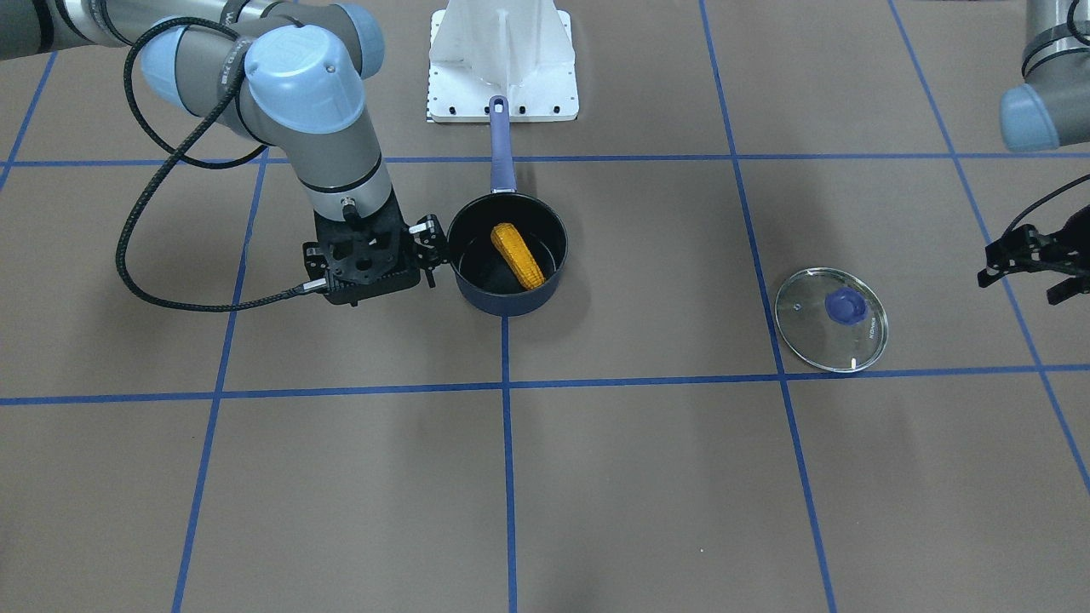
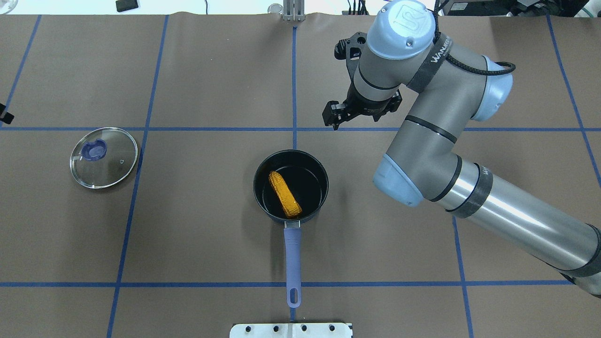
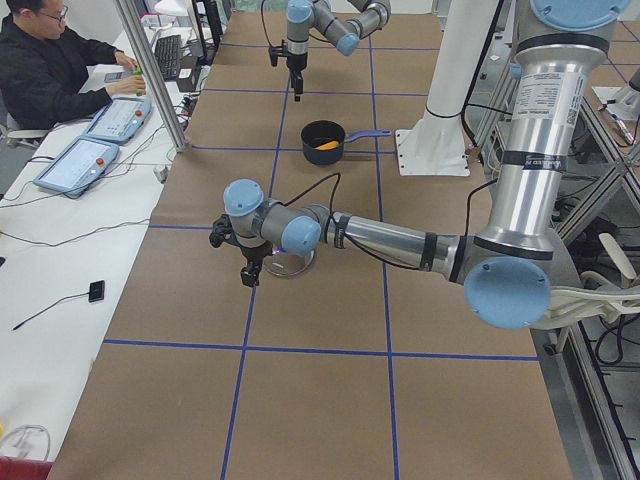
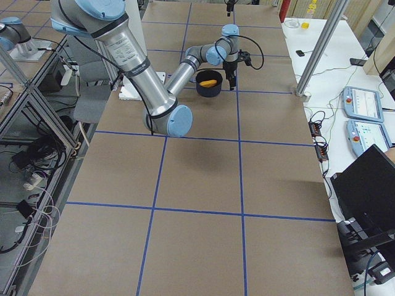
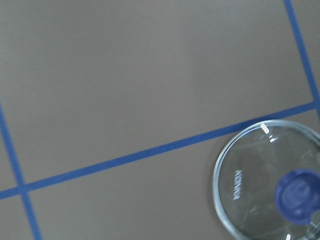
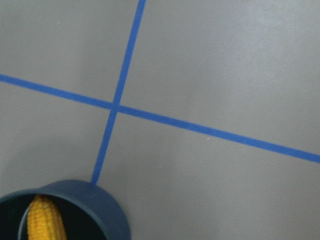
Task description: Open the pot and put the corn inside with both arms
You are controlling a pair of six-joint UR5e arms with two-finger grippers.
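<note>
Brown paper bench (image 1: 639, 477), blue tape grid (image 1: 507, 387). Front view: corn (image 1: 518, 255) lies in the open pot (image 1: 507, 302) toward the robot's edge. The right pincer (image 1: 426, 249) beside it looks spread and empty. The left pincer (image 1: 1022, 285) is cropped, can't tell. Overhead: glass lid (image 2: 112, 164) sits near the robot's-left edge. It's fragile and slick, so I'd grab its knob (image 2: 95, 150). Corn seems light, bumpy.

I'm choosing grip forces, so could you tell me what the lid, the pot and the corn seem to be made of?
Lid: clear glass with a metal rim, seemingly; the table shows through it. Pot: dark blue coated metal, probably; smooth matte wall. Corn: likely moulded plastic, uniform orange-yellow with bumpy kernels.
</note>
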